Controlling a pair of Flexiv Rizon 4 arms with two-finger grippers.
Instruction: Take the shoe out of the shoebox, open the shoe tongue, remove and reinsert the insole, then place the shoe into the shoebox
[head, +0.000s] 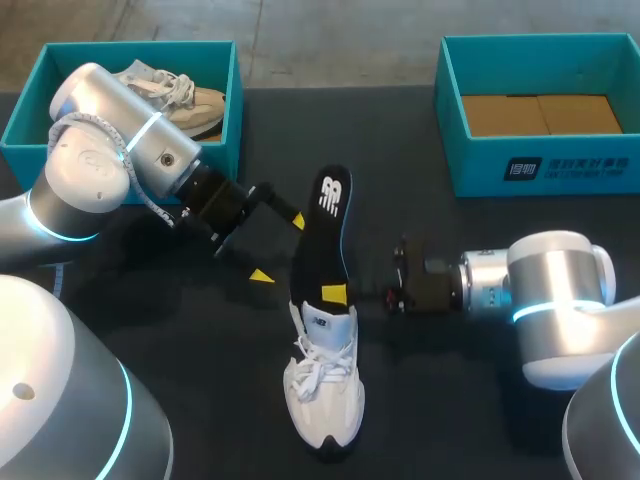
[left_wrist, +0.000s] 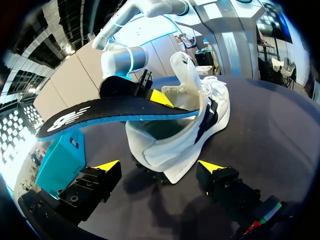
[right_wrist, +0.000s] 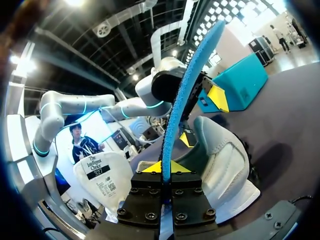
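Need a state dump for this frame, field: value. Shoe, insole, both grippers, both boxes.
shoe: white shoe, lying on the table between the arms, out of both boxes
insole: black insole, one end at the shoe's opening, the rest sticking out past the heel
right gripper: shut on the insole
left gripper: open, beside the insole, holding nothing
left shoebox: holds a second shoe
right shoebox: no shoe, only cardboard showing inside

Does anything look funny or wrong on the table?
Yes. The black insole pokes out of the white shoe, mostly outside it, pinched between the right jaws. Nothing looks torn or spilled.
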